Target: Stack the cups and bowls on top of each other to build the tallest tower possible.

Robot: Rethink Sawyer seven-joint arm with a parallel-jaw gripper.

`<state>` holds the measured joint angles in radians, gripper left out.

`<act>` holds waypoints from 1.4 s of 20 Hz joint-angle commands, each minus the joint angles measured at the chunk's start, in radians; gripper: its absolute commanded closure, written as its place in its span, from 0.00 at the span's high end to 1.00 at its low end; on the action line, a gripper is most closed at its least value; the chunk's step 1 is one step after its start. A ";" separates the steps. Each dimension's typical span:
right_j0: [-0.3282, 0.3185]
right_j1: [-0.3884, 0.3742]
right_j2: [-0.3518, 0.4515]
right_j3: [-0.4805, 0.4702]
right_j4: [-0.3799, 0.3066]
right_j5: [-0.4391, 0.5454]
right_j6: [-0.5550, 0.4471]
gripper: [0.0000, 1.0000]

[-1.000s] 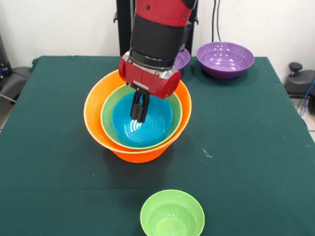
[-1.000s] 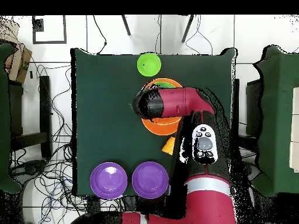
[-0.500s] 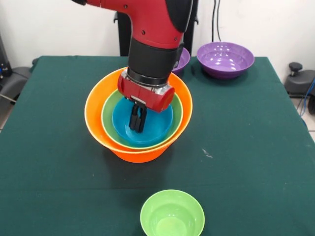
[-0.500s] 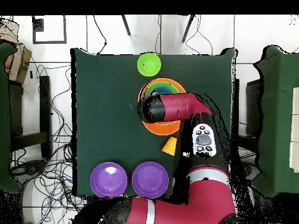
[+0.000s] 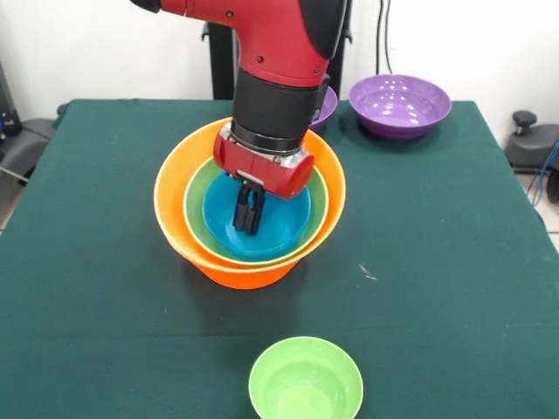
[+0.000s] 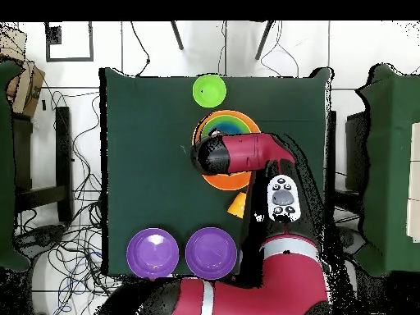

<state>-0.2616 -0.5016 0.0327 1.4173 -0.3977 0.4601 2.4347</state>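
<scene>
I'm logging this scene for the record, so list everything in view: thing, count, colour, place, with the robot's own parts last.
Large bowl: one, orange, middle of the table, bottom of the stack.
Medium bowl: one, green, nested inside the orange one.
Blue bowl: one, blue, nested inside the green one, top of the stack.
Small bowl: one, light green, alone at the table's near edge in the front view.
Purple bowls: two, purple, side by side at the robot's end of the table.
Orange cup: one, orange, between the stack and the purple bowls, partly hidden by the arm.
Table: one, dark green cover.
Gripper: one, black, fingers together, down inside the blue bowl.
Arm: one, red and black.
</scene>
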 commanded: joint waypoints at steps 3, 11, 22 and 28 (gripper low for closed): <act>0.010 -0.029 0.079 0.111 -0.064 -0.003 -0.115 0.00; 0.004 -0.112 0.076 0.158 -0.052 0.067 -0.149 0.00; -0.038 -0.134 0.114 0.150 -0.054 0.118 -0.215 0.00; -0.054 -0.101 0.124 0.163 -0.070 0.063 -0.195 0.00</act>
<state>-0.2971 -0.6424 0.0422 1.5259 -0.3979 0.4809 2.4347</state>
